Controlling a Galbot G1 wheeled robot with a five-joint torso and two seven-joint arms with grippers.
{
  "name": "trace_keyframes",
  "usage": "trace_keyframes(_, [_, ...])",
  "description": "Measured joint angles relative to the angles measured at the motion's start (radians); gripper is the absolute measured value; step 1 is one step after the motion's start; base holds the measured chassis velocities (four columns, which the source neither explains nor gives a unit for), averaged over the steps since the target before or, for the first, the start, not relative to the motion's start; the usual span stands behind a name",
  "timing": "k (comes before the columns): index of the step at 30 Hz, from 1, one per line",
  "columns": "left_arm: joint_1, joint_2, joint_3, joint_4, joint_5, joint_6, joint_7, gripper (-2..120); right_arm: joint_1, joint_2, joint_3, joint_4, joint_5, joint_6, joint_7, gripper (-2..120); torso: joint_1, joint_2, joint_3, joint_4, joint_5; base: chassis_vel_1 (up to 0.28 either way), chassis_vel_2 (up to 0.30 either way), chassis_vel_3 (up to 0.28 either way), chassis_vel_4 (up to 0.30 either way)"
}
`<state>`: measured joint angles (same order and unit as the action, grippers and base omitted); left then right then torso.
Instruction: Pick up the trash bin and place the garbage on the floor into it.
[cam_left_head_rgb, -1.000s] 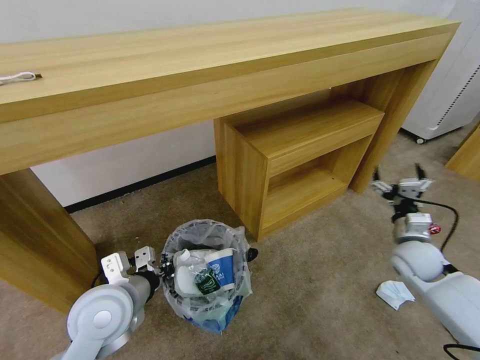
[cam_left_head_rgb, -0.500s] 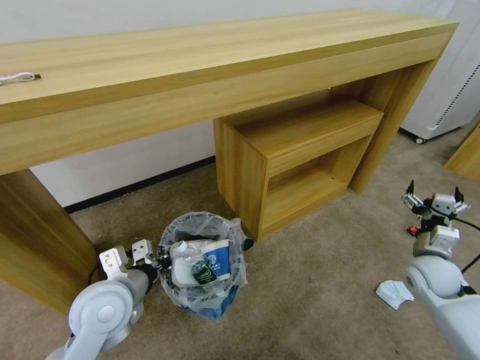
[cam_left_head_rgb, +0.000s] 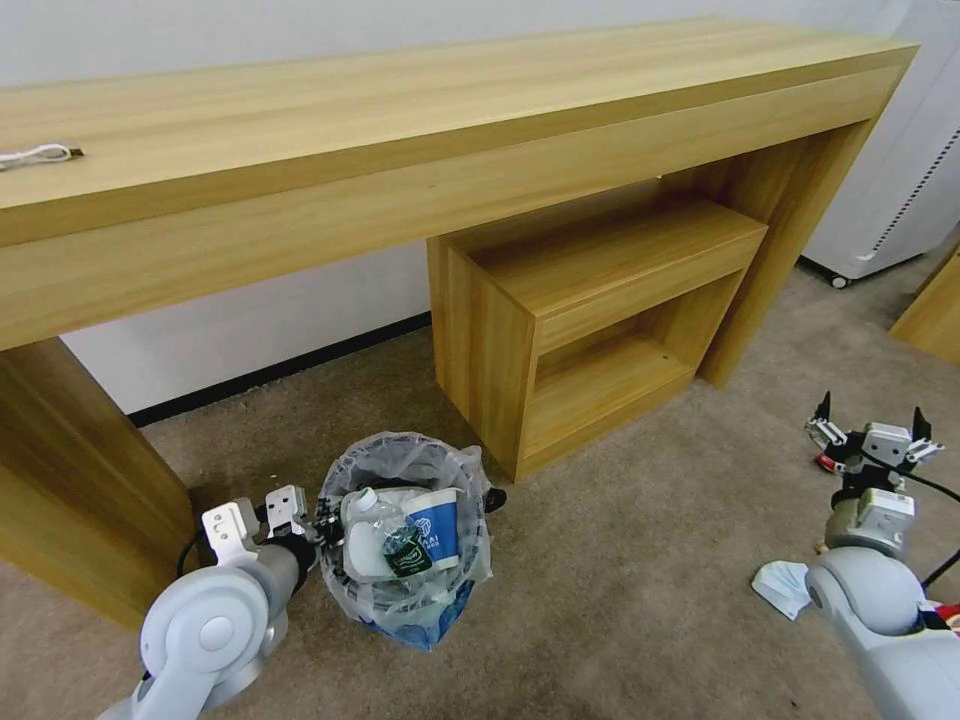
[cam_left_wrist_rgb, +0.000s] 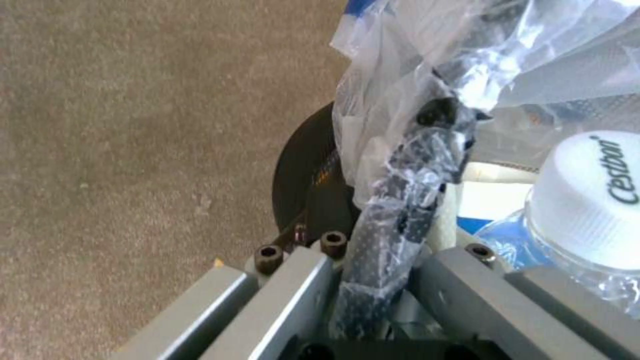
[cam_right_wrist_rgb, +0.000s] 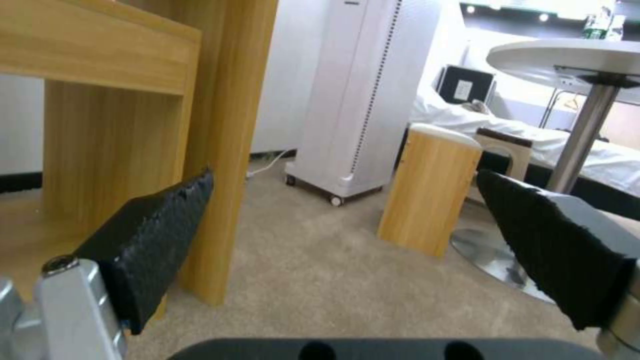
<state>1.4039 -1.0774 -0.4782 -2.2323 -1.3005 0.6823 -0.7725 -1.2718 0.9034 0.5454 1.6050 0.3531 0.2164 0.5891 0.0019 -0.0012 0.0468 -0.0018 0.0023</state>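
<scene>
The trash bin (cam_left_head_rgb: 405, 545), a dark wire bin lined with a crinkly clear bag, is by the desk's left leg on the beige floor (cam_left_head_rgb: 620, 590). It holds a plastic bottle (cam_left_head_rgb: 372, 545) and a blue-white paper cup (cam_left_head_rgb: 438, 525). My left gripper (cam_left_head_rgb: 322, 528) is shut on the bin's near rim; the left wrist view shows the bag-wrapped rim (cam_left_wrist_rgb: 400, 200) clamped between its fingers, with the bottle cap (cam_left_wrist_rgb: 593, 185) beside it. My right gripper (cam_left_head_rgb: 870, 432) is low at the right, open and holding nothing. Garbage lies near it: a white tissue (cam_left_head_rgb: 782, 586) and something red (cam_left_head_rgb: 826, 463).
A long wooden desk (cam_left_head_rgb: 400, 130) spans the back, with a low shelf unit (cam_left_head_rgb: 600, 300) under its right half, close behind the bin. In the right wrist view, beyond the open gripper (cam_right_wrist_rgb: 353, 240), stand a white wheeled appliance (cam_right_wrist_rgb: 360, 100), a small wooden stool (cam_right_wrist_rgb: 433, 190) and a round table's pedestal (cam_right_wrist_rgb: 580, 145).
My right arm has swung down and to the right, toward the litter on the carpet, its gripper still open. The bin and my left gripper have shifted only slightly.
</scene>
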Motion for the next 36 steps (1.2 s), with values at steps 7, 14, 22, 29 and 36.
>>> trace_keyframes(7, [0.002, 0.018, -0.011, -0.026, -0.049, 0.029, -0.027, 0, -0.002, 0.024, 0.002, -0.003, -0.05, 0.01, -0.002, 100, 0.0, 0.0, 0.0, 0.0, 0.0, 0.0, 0.0, 0.0, 0.0])
trace_keyframes(14, [0.013, 0.023, -0.01, -0.039, -0.063, 0.031, -0.041, 0, -0.017, 0.03, 0.021, 0.0, -0.063, 0.022, -0.007, 100, 0.0, 0.0, 0.0, 0.0001, 0.0, 0.0, 0.0, 0.0, 0.0])
trace_keyframes(22, [0.016, 0.016, -0.001, -0.036, -0.058, 0.035, -0.041, 0, -0.025, 0.041, 0.032, 0.005, -0.074, 0.028, -0.013, 100, 0.0, 0.0, 0.0, 0.0, -0.0001, -0.059, -0.046, -0.049, -0.053])
trace_keyframes(29, [0.016, 0.013, 0.0, -0.032, -0.054, 0.035, -0.04, 0, -0.034, 0.048, 0.038, 0.015, -0.072, 0.027, -0.014, 100, 0.0, 0.0, 0.0, 0.0, 0.0, -0.089, -0.087, -0.089, -0.089])
trace_keyframes(36, [0.01, 0.005, 0.004, -0.022, -0.05, 0.033, -0.037, 0, -0.031, 0.055, 0.04, 0.012, -0.073, 0.032, -0.017, 100, 0.0, 0.0, 0.0, -0.0002, -0.0001, -0.109, -0.108, -0.089, -0.102])
